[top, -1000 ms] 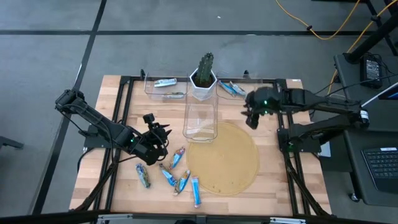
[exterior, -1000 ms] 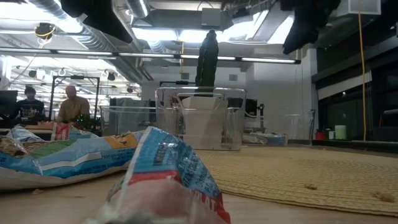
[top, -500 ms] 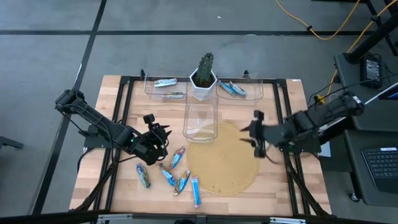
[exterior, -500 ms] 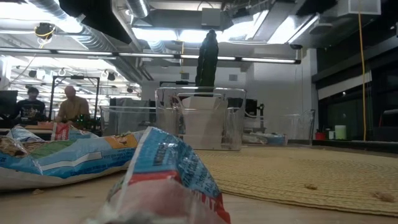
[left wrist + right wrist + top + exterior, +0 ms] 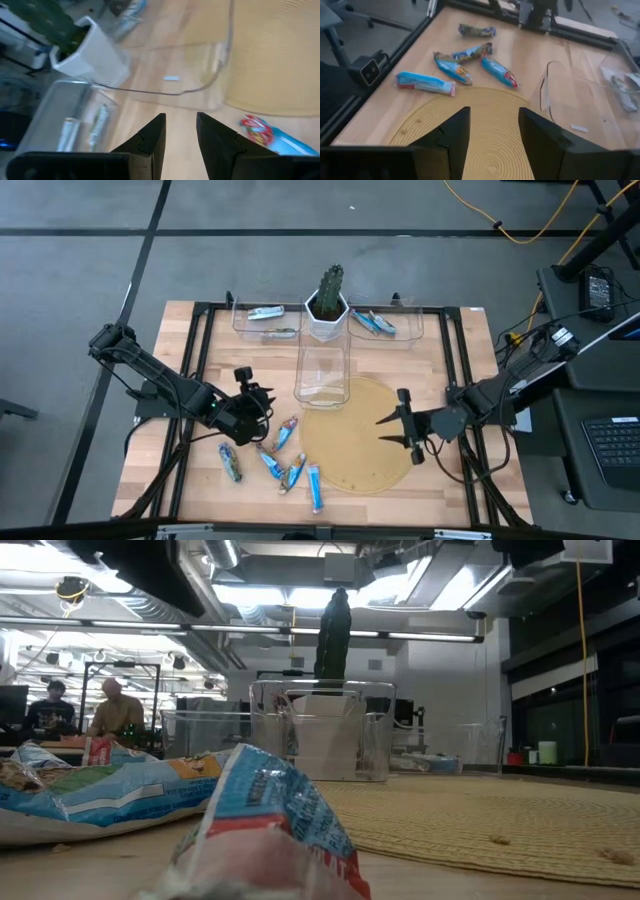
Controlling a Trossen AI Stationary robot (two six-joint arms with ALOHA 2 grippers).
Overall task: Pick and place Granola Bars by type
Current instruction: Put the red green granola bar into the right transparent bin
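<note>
Granola Bars lie in two places. We see five of them loose on the wooden table point(image 5: 190, 330) near its front edge, just left of the round woven mat point(image 5: 360, 435): one green-brown bar point(image 5: 231, 463) apart on the left, and a blue bar point(image 5: 286, 432), another blue one point(image 5: 270, 463), a silvery one point(image 5: 293, 474) and a long blue one point(image 5: 316, 487) clustered close together. More bars rest in the two clear bins at the back, two in the left bin point(image 5: 265, 320) and blue ones in the right bin point(image 5: 385, 323), on either side of the potted cactus point(image 5: 327, 302). A third clear bin point(image 5: 322, 375) stands in the middle, its front edge touching the mat.

The right gripper point(image 5: 402, 430) has moved most since a second ago: then it hovered at the back by the right bin, half a second ago it was over the mat's right edge, and now it hangs above the mat, fingers point(image 5: 447, 137) apart and holding nothing, facing the loose bars.

The left gripper point(image 5: 262, 402) stays where it was, just behind the loose cluster, its fingers point(image 5: 152, 137) slightly apart with nothing between them.
</note>
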